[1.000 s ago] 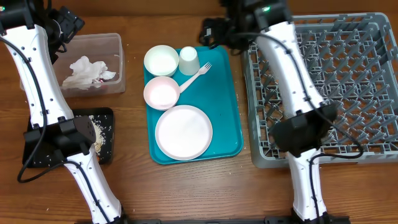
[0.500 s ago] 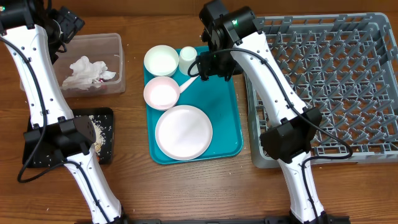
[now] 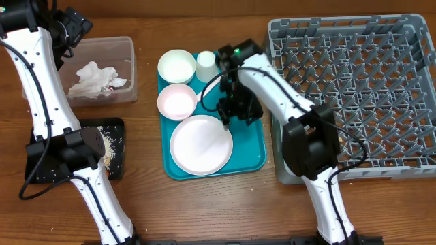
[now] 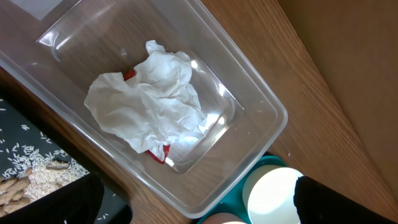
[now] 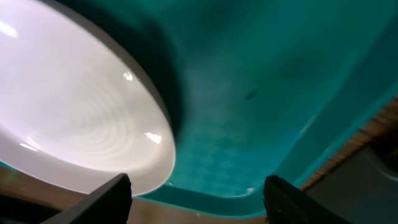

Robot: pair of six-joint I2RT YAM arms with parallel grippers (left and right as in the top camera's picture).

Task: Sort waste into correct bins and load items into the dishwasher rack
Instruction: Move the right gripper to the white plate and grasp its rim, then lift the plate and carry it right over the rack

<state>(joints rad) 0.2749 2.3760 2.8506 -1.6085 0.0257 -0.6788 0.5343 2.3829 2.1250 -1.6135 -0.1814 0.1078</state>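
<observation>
Grey rack [image 3: 354, 88]: stood just right of the teal tray [image 3: 248, 146].
Clear tub [image 4: 261, 118]: held crumpled napkins [image 4: 155, 99] over a red wrapper [image 4: 158, 154].
Plate [image 3: 201, 144]: lay on the tray's near end.
Right gripper [image 5: 199, 205]: fingers spread, empty, low over the plate's rim.
Left gripper [image 4: 199, 208]: fingers spread wide, empty, above the tub.

serving tray [image 3: 246, 151] teal | plate [image 3: 201, 144] white | rack [image 3: 381, 88] grey grid | shallow tray [image 4: 15, 134] black
</observation>
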